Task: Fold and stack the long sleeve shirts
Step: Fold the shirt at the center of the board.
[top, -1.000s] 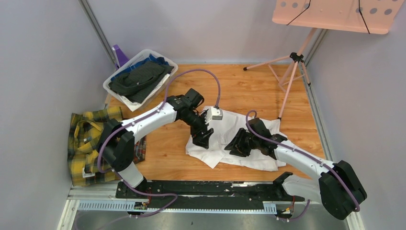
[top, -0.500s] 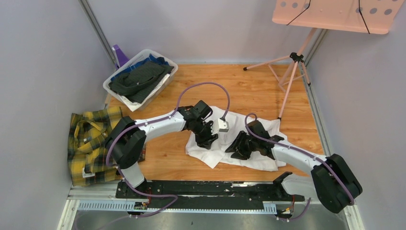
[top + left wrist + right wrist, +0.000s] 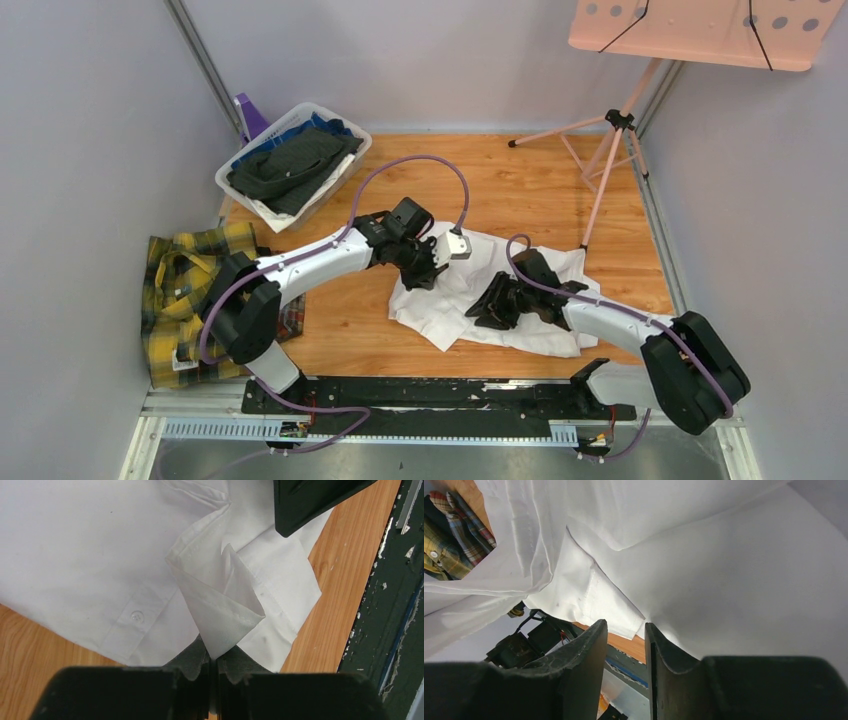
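The white long sleeve shirt (image 3: pixel 450 300) lies crumpled in the middle of the wooden table. My left gripper (image 3: pixel 425 272) sits at its left part. In the left wrist view that gripper (image 3: pixel 214 662) is shut on a pointed fold of white cloth (image 3: pixel 225 610), lifted off the shirt (image 3: pixel 90 555). My right gripper (image 3: pixel 478 312) rests on the shirt's middle. In the right wrist view it (image 3: pixel 625 627) is open, with white cloth (image 3: pixel 724 570) just past its fingertips and nothing between them. The yellow plaid shirt (image 3: pixel 190 300) lies at the table's left edge.
A white basket (image 3: pixel 290 165) of dark clothes stands at the back left. A pink stand (image 3: pixel 610 170) rises at the back right. Grey walls close in both sides. The black base rail (image 3: pixel 440 395) runs along the near edge.
My left gripper has closed from wide open onto a fold of the white shirt and drawn slightly back. The right gripper has crept a little left over the shirt.
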Action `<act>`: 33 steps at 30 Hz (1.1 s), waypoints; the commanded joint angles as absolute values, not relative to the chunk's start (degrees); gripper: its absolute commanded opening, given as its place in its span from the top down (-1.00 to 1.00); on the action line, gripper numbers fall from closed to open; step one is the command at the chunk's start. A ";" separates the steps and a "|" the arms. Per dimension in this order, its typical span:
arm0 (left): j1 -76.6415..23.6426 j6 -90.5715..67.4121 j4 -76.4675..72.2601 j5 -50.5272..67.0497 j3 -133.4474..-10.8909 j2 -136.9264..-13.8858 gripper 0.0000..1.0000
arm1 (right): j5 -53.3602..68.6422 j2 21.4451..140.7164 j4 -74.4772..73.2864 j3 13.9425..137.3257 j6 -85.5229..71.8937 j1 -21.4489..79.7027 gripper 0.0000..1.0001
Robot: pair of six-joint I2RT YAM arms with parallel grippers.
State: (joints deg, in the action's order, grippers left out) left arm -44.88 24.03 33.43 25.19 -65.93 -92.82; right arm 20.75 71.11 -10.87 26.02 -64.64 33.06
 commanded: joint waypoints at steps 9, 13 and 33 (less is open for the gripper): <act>-43.77 23.01 35.43 27.10 -66.50 -89.44 0.78 | 23.22 75.98 -4.17 26.38 -65.84 34.17 0.40; -43.77 23.33 35.83 27.61 -66.54 -89.35 0.78 | 22.34 76.43 -7.07 27.63 -63.71 34.27 0.36; -43.77 25.05 37.33 27.37 -67.08 -89.28 0.78 | 22.96 79.41 -1.73 26.71 -65.40 34.89 0.32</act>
